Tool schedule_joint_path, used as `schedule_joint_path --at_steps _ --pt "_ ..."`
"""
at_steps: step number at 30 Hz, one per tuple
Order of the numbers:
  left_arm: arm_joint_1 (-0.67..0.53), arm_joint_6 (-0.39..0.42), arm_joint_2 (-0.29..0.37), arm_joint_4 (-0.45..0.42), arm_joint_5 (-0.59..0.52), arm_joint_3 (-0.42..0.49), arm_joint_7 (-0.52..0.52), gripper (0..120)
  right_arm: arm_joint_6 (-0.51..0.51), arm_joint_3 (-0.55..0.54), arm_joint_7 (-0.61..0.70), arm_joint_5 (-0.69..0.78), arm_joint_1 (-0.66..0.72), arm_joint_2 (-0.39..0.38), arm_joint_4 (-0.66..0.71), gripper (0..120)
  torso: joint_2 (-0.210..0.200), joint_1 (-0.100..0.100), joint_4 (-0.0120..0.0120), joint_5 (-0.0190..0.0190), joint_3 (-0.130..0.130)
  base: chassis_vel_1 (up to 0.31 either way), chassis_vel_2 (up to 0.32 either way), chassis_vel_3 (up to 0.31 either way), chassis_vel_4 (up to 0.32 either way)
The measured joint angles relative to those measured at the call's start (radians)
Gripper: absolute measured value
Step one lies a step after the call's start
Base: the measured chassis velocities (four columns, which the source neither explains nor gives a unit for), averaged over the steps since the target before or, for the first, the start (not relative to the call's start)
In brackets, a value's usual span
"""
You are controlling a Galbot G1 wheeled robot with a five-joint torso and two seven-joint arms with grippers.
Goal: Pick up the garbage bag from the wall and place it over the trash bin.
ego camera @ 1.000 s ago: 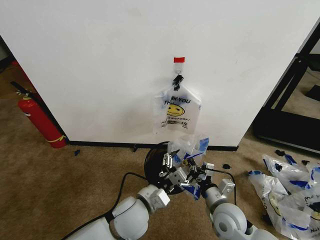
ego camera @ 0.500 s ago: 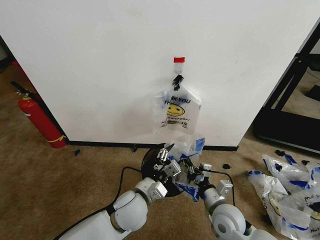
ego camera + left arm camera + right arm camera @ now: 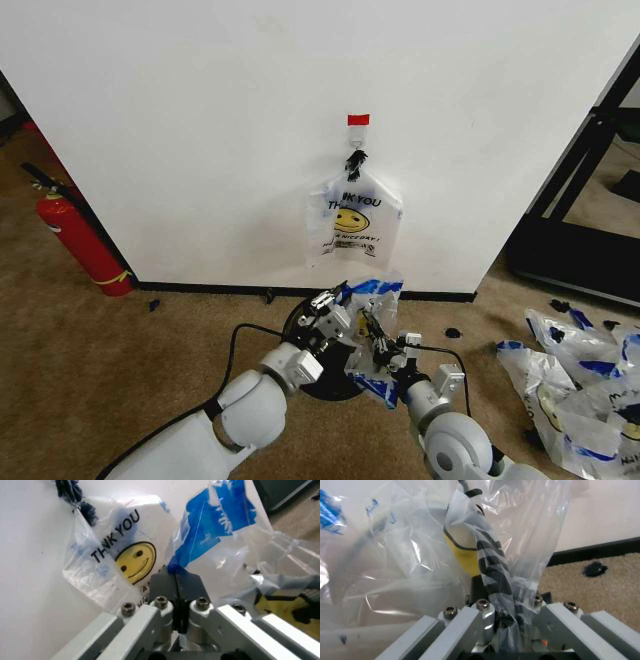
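Observation:
The garbage bag [image 3: 375, 290], thin clear plastic with blue handle patches, is stretched between my two grippers low in front of the wall. My left gripper [image 3: 330, 306] is shut on a blue handle patch [image 3: 215, 521], as the left wrist view [image 3: 176, 578] shows. My right gripper [image 3: 378, 346] is shut on a twisted fold of the same bag [image 3: 492, 558], its fingertips [image 3: 502, 590] wrapped in plastic. The trash bin [image 3: 298, 322], dark and round, stands on the carpet under both grippers, mostly hidden by my left arm and the bag.
A similar smiley "THANK YOU" bag [image 3: 352, 222] hangs from a hook under red tape [image 3: 358, 120] on the wall. A red fire extinguisher [image 3: 85, 245] leans at the left. Several loose bags [image 3: 580, 385] lie at the right, near a black frame [image 3: 585, 225].
The left gripper has moved forward toward the wall with the bag between it and the right one. The left arm has reached farther out over the bin.

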Motion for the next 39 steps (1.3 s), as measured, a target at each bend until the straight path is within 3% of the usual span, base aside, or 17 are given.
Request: schedule_joint_path --at_steps 6,16,39 --pt "0.004 -0.004 0.022 0.000 0.000 -0.048 0.025 0 0.001 0.012 -0.040 0.008 -0.013 -0.013 0.006 0 0.000 0.000 0.0000 -0.0001 0.000 0.000 0.000 0.000 0.000" --pt "0.017 0.014 0.125 -0.012 0.023 -0.136 0.110 0 0.008 0.044 -0.116 0.089 -0.024 -0.027 0.009 0 0.000 0.000 0.0000 -0.0001 0.000 0.000 0.000 0.000 0.000" --pt "-0.014 0.008 0.174 0.033 0.023 -0.145 0.199 0 -0.014 0.127 -0.409 0.107 -0.084 -0.099 -0.015 0 0.000 0.000 0.0000 0.0000 0.000 0.000 0.000 0.000 0.000"
